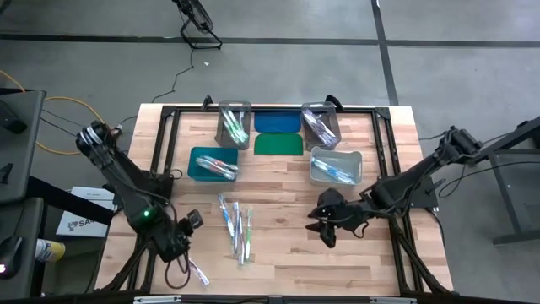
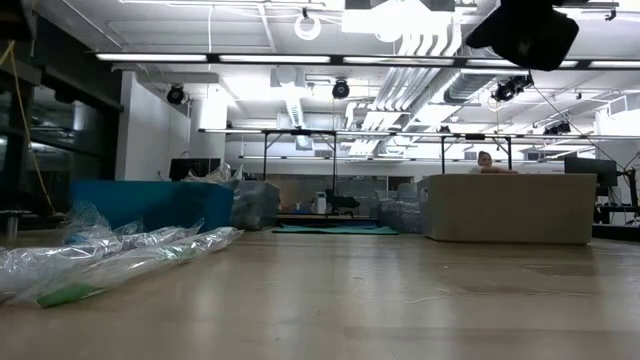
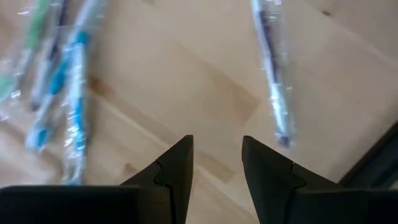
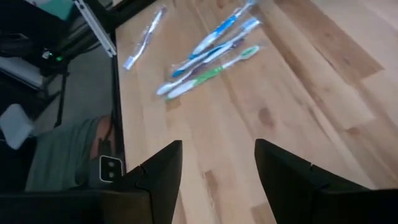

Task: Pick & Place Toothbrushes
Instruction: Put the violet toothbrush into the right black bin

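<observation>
1. The wooden surface (image 1: 278, 253) carried everything, with both my arms reaching in from the left and right sides.
2. At its far part stood four bins: a teal bin (image 1: 213, 165), a clear bin (image 1: 335, 165) and two grey bins (image 1: 234, 123) further back, each holding toothbrushes.
3. Between the grey bins lay a blue lid (image 1: 278, 122) and a green lid (image 1: 278, 144).
4. My right gripper (image 1: 323, 226) hung over bare wood right of centre, fingers parted and empty.
5. My left gripper (image 1: 190, 225) hung near the front left corner, fingers narrowly parted, gripping nothing.
6. A loose cluster of wrapped toothbrushes (image 1: 237, 226) lay between my two grippers.
7. One wrapped toothbrush (image 1: 197, 272) lay apart by the front edge, near my left fingers (image 3: 176, 177).
</observation>
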Robot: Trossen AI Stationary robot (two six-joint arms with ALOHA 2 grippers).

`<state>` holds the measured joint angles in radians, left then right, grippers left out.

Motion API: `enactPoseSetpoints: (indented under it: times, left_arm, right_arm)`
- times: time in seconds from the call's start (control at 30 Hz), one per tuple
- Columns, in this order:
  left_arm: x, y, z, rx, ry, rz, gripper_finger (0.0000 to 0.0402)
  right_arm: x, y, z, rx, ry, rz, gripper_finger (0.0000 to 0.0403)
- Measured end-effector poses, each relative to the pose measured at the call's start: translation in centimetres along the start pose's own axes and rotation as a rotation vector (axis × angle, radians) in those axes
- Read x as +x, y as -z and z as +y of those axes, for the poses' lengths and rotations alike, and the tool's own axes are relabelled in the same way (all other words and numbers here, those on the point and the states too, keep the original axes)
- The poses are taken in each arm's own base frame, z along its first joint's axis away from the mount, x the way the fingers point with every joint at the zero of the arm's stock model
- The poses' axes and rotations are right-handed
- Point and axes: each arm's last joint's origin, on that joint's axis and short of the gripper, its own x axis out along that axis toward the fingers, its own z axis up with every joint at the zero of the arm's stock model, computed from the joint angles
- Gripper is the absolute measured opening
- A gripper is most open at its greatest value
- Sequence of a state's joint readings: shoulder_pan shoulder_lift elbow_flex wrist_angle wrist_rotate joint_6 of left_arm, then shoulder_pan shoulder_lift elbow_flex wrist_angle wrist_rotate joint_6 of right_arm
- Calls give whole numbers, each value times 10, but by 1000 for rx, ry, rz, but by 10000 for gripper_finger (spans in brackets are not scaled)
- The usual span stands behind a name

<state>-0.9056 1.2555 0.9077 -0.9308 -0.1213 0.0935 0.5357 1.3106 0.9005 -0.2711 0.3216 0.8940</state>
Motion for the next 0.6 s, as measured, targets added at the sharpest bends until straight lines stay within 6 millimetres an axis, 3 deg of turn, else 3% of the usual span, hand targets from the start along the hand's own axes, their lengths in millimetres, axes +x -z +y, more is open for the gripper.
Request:
enactPoseSetpoints:
  times: [0.33,0.6]
  left_arm:
    - [28,-18,-25,77,119,21,132]
    - [52,-29,-37,-10,113,44,132]
  right_arm:
    - [11,7,9,-2,-22,-31,195]
    - [21,11,12,-2,-22,-43,195]
